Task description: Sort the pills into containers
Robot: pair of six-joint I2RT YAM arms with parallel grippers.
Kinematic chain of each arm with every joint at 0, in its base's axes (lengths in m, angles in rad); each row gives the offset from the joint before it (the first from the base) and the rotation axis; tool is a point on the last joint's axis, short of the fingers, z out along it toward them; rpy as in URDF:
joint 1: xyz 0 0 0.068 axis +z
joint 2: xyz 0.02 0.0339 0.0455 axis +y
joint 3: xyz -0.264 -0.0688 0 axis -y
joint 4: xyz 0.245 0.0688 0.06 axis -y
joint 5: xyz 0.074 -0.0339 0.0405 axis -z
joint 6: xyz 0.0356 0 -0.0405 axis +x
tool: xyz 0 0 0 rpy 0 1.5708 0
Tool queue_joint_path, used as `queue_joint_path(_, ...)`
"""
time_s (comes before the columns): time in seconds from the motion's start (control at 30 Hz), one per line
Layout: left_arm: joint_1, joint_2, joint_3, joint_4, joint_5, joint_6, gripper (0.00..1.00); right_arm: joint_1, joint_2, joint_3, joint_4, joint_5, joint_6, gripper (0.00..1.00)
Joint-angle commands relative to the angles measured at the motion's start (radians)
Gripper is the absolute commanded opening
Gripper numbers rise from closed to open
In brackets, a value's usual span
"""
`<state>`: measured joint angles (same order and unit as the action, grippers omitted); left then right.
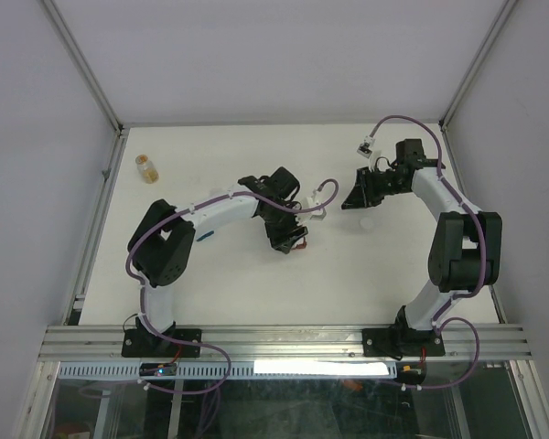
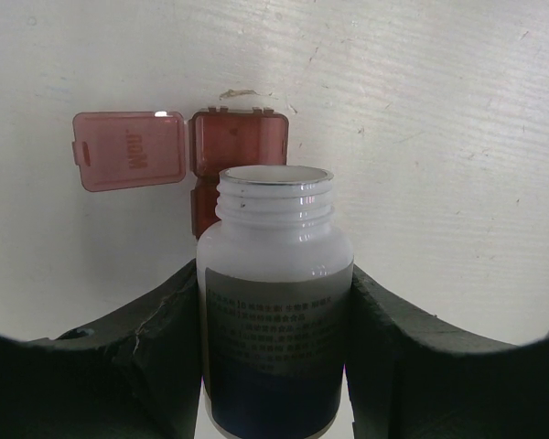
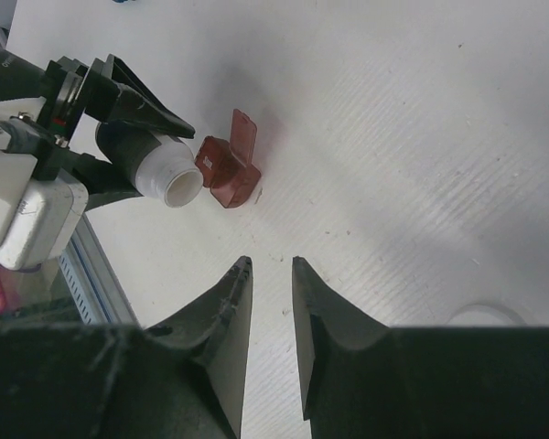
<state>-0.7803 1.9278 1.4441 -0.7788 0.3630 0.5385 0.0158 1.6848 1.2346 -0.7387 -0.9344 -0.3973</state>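
My left gripper (image 2: 274, 274) is shut on the white cylindrical bottle (image 2: 274, 302). The bottle is uncapped and tilted, with its open mouth just short of the dark red container (image 2: 236, 146). The container lies on the table with its lid (image 2: 130, 151) flipped open to the left. In the right wrist view the bottle (image 3: 169, 178) almost touches the red container (image 3: 227, 169). In the top view they sit at mid-table, under the left gripper (image 1: 291, 238). My right gripper (image 3: 270, 261) is slightly open and empty, hovering to the right (image 1: 352, 199). No pills or teal container show.
A small amber vial (image 1: 146, 168) stands at the far left of the table. A pale round cap (image 1: 368, 222) lies near the right gripper and also shows in the right wrist view (image 3: 480, 314). White walls border the table on three sides.
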Motion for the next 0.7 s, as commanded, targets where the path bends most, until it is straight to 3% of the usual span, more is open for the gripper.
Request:
queue_joint_path(0.0,-0.014,0.009,0.069,-0.05,-0.035,0.021,0.0,-0.008,-0.054,0.024,-0.003,-0.046,-0.017,0.27)
queue_joint_path(0.67,-0.035,0.081,0.184,-0.177,-0.104,0.029,0.0,-0.012,-0.056,0.023,-0.009,-0.05,-0.02,0.27)
